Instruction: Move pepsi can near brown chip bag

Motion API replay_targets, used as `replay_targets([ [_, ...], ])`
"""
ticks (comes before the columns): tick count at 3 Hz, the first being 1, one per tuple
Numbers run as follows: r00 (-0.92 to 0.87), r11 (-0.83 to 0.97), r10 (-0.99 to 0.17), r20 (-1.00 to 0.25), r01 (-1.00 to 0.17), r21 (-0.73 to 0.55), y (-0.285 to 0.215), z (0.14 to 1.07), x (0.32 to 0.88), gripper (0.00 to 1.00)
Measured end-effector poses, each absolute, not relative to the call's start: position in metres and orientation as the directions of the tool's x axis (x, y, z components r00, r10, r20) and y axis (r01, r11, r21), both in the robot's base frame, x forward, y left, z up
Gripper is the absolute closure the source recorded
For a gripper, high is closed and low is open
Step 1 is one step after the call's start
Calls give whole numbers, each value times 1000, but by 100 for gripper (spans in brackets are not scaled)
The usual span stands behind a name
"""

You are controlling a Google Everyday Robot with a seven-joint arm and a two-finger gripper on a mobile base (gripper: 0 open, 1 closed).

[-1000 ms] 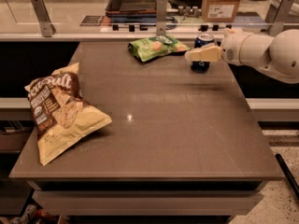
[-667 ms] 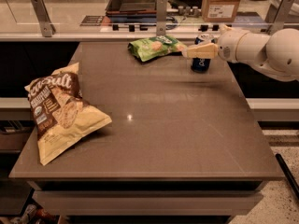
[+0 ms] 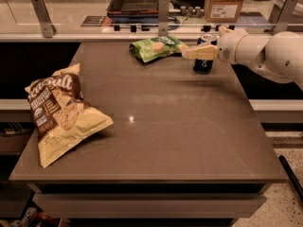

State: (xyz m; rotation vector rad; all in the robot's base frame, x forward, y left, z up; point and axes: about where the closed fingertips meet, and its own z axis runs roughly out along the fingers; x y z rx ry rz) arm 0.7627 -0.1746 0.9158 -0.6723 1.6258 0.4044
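Observation:
The pepsi can (image 3: 205,64) is dark blue with a silver top and stands upright on the table's far right part. My gripper (image 3: 191,51) reaches in from the right at the can's height. One pale finger (image 3: 199,54) crosses the can's front and points left; the other shows just right of the can's top. The gripper looks open around the can, which still rests on the table. The brown chip bag (image 3: 61,115), pale yellow with a dark brown panel, lies at the table's left edge, far from the can.
A smaller green bag (image 3: 156,48) lies at the table's far edge, just left of the gripper. The grey table (image 3: 161,126) ends in a rail with metal posts (image 3: 163,15). A cardboard box (image 3: 226,3) and a tray stand on the counter beyond.
My gripper has slid slightly left, so its front finger now reaches further past the can toward the green bag. The can and both bags have not moved.

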Motion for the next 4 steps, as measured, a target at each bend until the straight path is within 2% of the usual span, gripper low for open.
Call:
replay_targets([
  [1, -93, 771, -198, -976, -629, -96, -180, 902, 762, 0],
  [2, -92, 768, -198, -976, -633, -96, -177, 902, 762, 17],
  [4, -93, 763, -197, -976, -639, -93, -171, 900, 763, 64],
])
